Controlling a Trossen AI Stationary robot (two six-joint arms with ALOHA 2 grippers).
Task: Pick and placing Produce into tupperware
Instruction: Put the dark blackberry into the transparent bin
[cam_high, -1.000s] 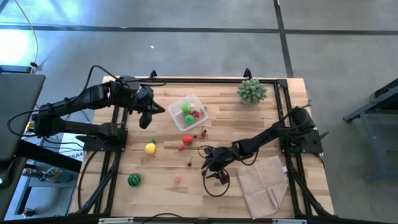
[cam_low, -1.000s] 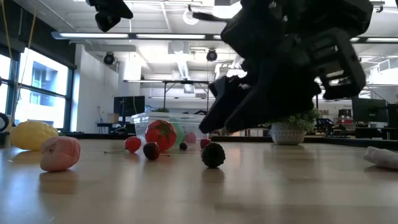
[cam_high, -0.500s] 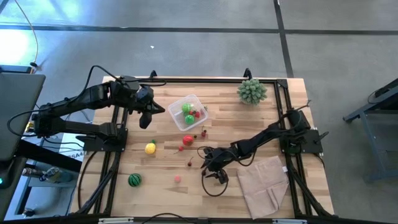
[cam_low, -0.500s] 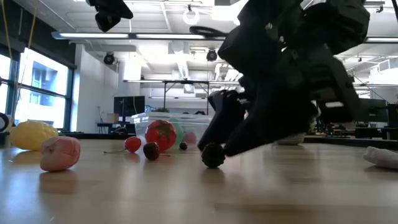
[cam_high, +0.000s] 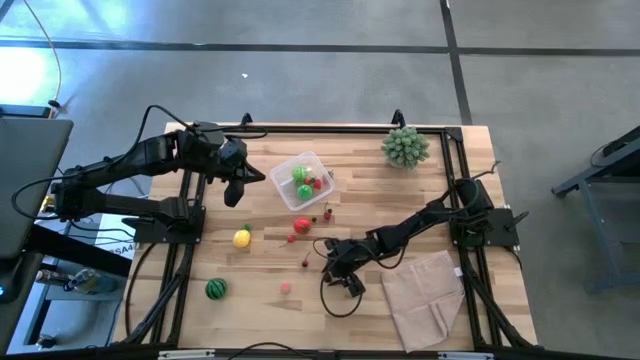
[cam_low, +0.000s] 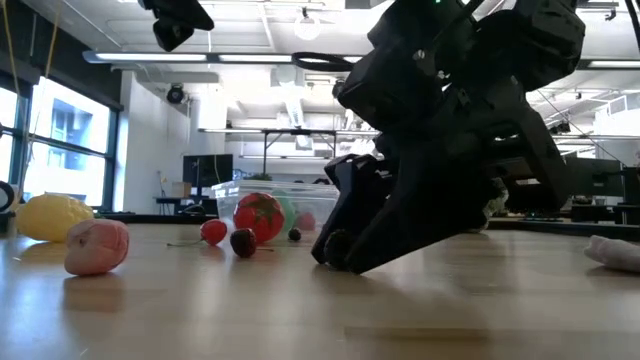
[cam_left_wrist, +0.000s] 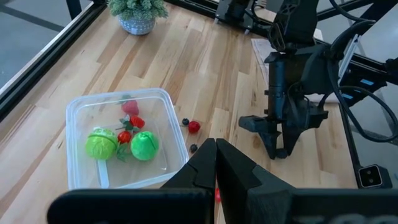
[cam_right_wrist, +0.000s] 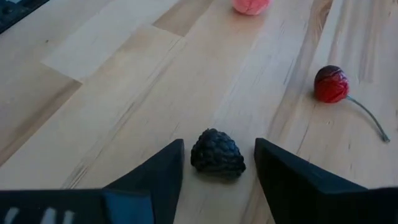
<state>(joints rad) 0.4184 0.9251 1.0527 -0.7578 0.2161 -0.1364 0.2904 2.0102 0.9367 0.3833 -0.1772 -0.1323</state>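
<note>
My right gripper (cam_right_wrist: 219, 146) is open and tipped down onto the table; its fingertips stand on either side of a small dark bumpy berry (cam_right_wrist: 217, 153) without touching it. The low view shows that berry (cam_low: 335, 245) resting on the wood between the fingers. The clear tub (cam_high: 303, 180) holds two green rounds and small red pieces. A red tomato (cam_high: 302, 225), a yellow lemon (cam_high: 242, 238), a striped melon ball (cam_high: 215, 289), a pink piece (cam_high: 286, 287) and a cherry (cam_right_wrist: 330, 84) lie loose on the table. My left gripper (cam_left_wrist: 215, 144) is shut and hovers beside the tub's left side.
A spiky pale-green plant ball (cam_high: 405, 147) stands at the far right corner. A beige folded cloth (cam_high: 425, 295) lies at the near right, just beside my right arm. Tiny red berries (cam_high: 327, 211) lie near the tub. Bare wood shows between the melon ball and the cloth.
My right gripper has come down to the table and shifted slightly toward the left edge, tipping further forward. Its fingers now straddle the dark berry, which earlier lay just in front of them. The berry has stayed where it was.
</note>
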